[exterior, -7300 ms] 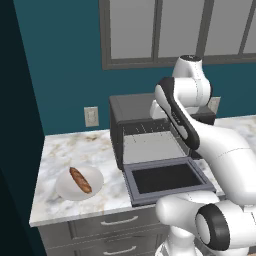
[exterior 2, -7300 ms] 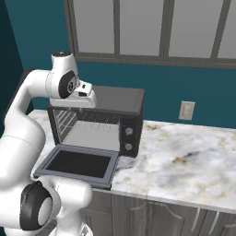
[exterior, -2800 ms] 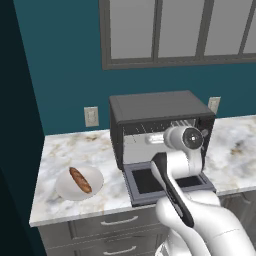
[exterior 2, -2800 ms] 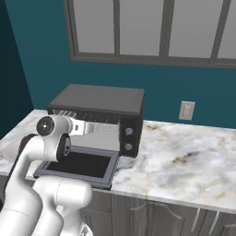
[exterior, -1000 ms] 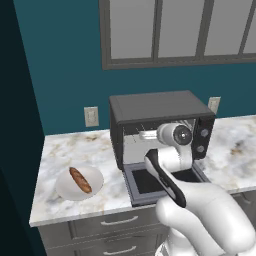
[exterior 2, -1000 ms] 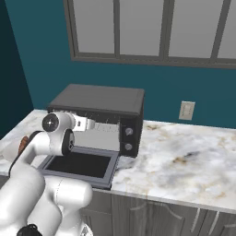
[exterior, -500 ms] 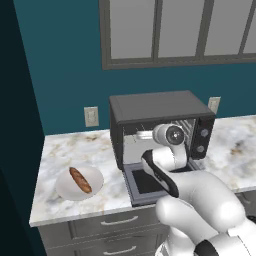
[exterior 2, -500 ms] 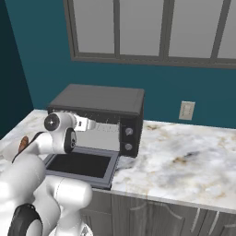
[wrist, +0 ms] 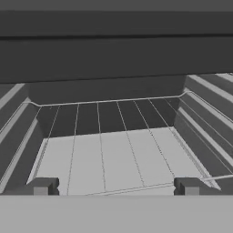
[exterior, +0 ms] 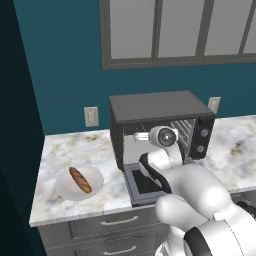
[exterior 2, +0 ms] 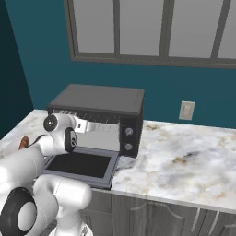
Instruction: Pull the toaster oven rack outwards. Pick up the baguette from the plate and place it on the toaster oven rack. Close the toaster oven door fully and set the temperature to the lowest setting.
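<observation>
We see a marble bench [exterior: 65,150] running along the teal wall, above grey drawers. On it, near its left end, sits the plate [exterior: 62,186], which carries the baguette [exterior: 80,180]. Just right of the plate, apart from it, stands the toaster oven [exterior: 157,107], backed close to the wall, its door [exterior 2: 80,165] dropped open and reaching the bench's front edge.

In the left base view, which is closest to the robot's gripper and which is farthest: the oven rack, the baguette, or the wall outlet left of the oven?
1. The toaster oven rack, right in front of the open gripper, inside the oven.
2. The wall outlet, on the wall left of the oven.
3. The baguette, on the plate far left.
</observation>
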Controlling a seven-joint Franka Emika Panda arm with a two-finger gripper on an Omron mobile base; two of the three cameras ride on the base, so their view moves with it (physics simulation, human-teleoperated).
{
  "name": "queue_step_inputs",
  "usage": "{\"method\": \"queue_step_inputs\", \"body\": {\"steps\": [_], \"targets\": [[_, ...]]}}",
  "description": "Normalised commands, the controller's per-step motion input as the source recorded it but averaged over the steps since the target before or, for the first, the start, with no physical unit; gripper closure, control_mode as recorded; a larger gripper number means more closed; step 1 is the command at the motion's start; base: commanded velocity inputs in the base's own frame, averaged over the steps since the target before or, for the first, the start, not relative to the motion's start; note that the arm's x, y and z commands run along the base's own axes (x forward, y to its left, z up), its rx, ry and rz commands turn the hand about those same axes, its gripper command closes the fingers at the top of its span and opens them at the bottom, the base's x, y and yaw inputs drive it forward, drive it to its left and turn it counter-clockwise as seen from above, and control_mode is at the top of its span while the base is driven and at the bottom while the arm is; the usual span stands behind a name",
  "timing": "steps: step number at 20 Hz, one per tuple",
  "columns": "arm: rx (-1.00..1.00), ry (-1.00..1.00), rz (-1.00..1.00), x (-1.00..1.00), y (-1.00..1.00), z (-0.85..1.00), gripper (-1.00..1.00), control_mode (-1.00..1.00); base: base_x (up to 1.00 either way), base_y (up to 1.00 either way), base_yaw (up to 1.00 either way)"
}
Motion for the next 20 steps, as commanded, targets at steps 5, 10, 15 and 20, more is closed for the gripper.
{"method": "queue_step_inputs", "body": {"steps": [5, 10, 15, 20], "targets": [[0.0, 0.0, 0.0, 0.03, -0.01, -0.21, -1.0, -1.0, 0.0, 0.0, 0.0], [-0.04, 0.0, 0.0, 0.13, 0.0, -0.21, -1.0, -1.0, 0.0, 0.0, 0.0], [-0.03, -0.04, 0.0, 0.11, -0.11, -0.2, -1.0, -1.0, 0.0, 0.0, 0.0], [0.0, -0.06, 0.0, 0.16, -0.18, -0.11, -1.0, -1.0, 0.0, 0.0, 0.0]]}}
